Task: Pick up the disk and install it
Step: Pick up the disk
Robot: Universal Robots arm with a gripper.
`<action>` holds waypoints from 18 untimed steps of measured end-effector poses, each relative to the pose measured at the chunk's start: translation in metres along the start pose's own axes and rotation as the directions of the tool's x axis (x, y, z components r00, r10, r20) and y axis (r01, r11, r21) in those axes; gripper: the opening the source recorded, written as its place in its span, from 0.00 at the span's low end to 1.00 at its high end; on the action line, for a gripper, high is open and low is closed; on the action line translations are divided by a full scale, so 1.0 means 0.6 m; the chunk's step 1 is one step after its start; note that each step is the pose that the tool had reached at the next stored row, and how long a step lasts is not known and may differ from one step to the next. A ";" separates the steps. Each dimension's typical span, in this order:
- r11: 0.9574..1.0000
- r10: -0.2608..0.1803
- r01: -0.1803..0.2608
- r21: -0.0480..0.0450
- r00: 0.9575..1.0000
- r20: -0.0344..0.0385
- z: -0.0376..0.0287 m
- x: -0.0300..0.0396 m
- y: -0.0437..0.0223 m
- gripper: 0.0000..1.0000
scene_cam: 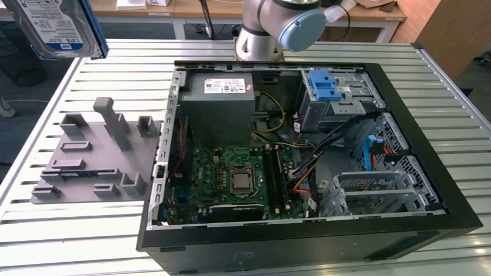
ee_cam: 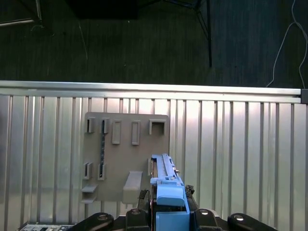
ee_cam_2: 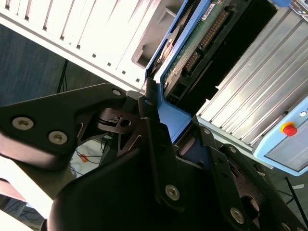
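Disk point(scene_cam: 55, 26), silver rectangular drive in blue plastic carrier | pinched in black gripper point(ee_cam_2: 175, 118), jaws closed on it | aloft, ten o'clock from open black computer case point(scene_cam: 307, 244)

Silver arm point(scene_cam: 259, 26), pale-blue joint cap point(scene_cam: 303, 29) — black hand point(ee_cam_2: 175, 118) (silver screws point(ee_cam_2: 172, 192)).

Silver hard drive in blue plastic carrier point(scene_cam: 55, 26) cropped by the exterior view's top edge, its held end hidden inside black gripper point(ee_cam: 166, 193)
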State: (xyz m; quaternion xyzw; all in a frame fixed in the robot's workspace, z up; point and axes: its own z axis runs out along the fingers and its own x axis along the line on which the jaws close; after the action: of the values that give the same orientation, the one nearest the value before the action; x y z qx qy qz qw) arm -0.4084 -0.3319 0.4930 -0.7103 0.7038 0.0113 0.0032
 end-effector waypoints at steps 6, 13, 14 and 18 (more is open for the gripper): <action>1.000 0.000 0.000 0.000 1.000 0.000 0.000 0.000 -0.012 0.36; 1.000 0.000 0.000 0.000 1.000 0.000 0.000 0.000 -0.019 0.36; 1.000 0.000 0.000 0.000 1.000 0.000 0.000 0.000 -0.021 0.36; 1.000 0.000 0.000 0.000 1.000 0.000 0.000 0.000 -0.029 0.36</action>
State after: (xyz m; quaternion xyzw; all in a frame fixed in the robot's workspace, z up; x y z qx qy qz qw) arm -0.3911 -0.3319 0.4931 -0.7103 0.7038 0.0113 0.0032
